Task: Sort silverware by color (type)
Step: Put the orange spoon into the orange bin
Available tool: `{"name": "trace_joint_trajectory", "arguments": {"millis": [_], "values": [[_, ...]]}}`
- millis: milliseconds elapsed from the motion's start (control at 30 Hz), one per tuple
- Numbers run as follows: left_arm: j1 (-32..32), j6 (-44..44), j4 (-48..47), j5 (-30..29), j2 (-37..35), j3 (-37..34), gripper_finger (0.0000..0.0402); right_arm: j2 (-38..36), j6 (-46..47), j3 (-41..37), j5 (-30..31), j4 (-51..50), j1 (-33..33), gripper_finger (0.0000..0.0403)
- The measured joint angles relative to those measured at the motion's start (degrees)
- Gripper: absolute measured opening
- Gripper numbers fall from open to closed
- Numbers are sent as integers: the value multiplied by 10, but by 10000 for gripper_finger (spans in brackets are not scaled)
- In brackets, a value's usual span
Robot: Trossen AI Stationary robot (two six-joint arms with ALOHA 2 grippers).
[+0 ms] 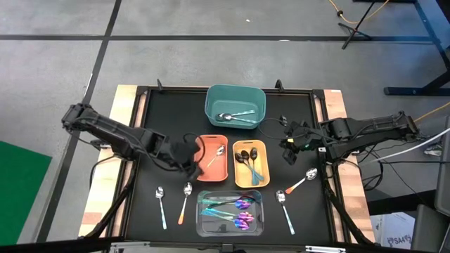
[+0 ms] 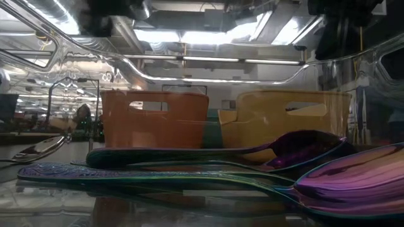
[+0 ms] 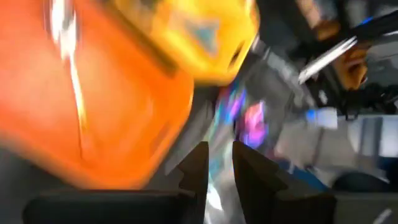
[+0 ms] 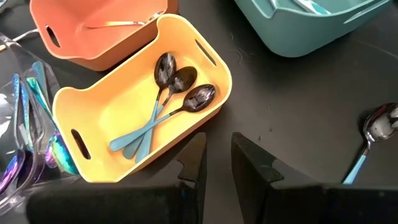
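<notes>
Four loose spoons are seen on the black worktop (image 1: 151, 126), two at seven o'clock and two at five o'clock from its centre: a teal-handled spoon (image 1: 161, 205), an orange-handled spoon (image 1: 185, 199), a second teal-handled spoon (image 1: 285, 209) and a second orange-handled spoon (image 1: 302, 181); a teal-handled spoon's tip is cut off in the right wrist view.

The left wrist view is heavily smeared; only an orange mass, a yellow mass and iridescent glints can be made out. A thin gap is seen between the fingers of the left hand (image 3: 219, 152), but whether it is clenched or released cannot be told; from above it is placed at nine o'clock of the orange bin (image 1: 205, 169), where one spoon lies.

The right hand (image 4: 216, 146) is held narrowly parted, grasping nothing, at three o'clock of the yellow bin (image 4: 81, 102).

Three glossy black-headed spoons (image 4: 177, 84) with matt teal handles lie crossed in that rounded plastic bin; silver spoons (image 1: 235, 117) rest in the teal bin (image 1: 211, 105) at twelve o'clock; iridescent spoons (image 2: 341, 180) fill the clear bin (image 1: 200, 223) at six o'clock, whose wall distorts the low view.
</notes>
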Motion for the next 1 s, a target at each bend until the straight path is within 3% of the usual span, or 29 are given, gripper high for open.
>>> {"name": "trace_joint_trajectory", "arguments": {"millis": [233,467,667,1000], "values": [[-53,-231,-92,107,21,0,66,0,0,0,8,0,0,65],[-110,-364,-103,105,58,0,66,0,0,0,8,0,0,65],[-146,-421,-108,96,114,0,66,0,0,0,8,0,0,65],[-164,-424,-102,95,203,0,66,0,0,0,8,0,0,65]]}}
